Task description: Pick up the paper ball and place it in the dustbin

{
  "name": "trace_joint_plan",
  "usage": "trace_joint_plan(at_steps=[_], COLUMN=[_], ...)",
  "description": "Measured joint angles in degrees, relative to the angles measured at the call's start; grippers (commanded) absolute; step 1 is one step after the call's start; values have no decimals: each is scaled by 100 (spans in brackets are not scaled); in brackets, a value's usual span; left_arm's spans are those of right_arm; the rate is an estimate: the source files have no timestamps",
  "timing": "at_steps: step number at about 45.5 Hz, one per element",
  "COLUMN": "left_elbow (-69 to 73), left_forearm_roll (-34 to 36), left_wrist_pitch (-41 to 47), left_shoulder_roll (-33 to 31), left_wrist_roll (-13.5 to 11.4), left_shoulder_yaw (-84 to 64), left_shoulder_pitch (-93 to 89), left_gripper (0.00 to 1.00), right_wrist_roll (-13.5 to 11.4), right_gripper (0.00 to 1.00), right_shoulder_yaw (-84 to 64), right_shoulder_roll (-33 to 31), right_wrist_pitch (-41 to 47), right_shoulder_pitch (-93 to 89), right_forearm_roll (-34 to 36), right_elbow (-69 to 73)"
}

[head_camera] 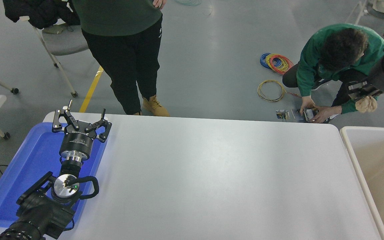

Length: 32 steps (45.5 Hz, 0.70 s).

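Observation:
The tan paper ball [365, 104] hangs at the upper right, with my right gripper [362, 96] shut on it, high in the air just beyond the far rim of the dustbin [345, 133]. The dustbin is a large bin with a white rim and a beige inside at the table's right end. Most of my right arm is cut off by the picture's right edge. My left gripper [81, 119] is parked open over the blue tray at the lower left.
A shallow blue tray [28, 166] lies on the white table's [212, 173] left end. One person in dark trousers stands at the far edge. Another, in a green jacket, crouches on the floor past the far right corner beside coils of wire [275, 63].

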Motion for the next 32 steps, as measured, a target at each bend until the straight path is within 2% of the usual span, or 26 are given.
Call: trace_joint_plan(at_steps=[13,32], left_elbow=[1,0], left_forearm_roll=[-1,0], left_wrist_pitch=[0,0], left_shoulder_roll=[0,0], left_wrist_roll=[0,0], left_shoulder_yaw=[0,0], left_shoulder_pitch=[0,0], left_gripper=[100,100], right_wrist_roll=[-15,-126], right_gripper=[0,0], right_shoulder_yaw=[198,1320], right_shoulder_roll=[-303,-388], right_wrist_pitch=[-623,-1389], right_shoulder_pitch=[-1713,-4153], right_forearm_roll=[10,614], right_elbow=[-1541,-3192])
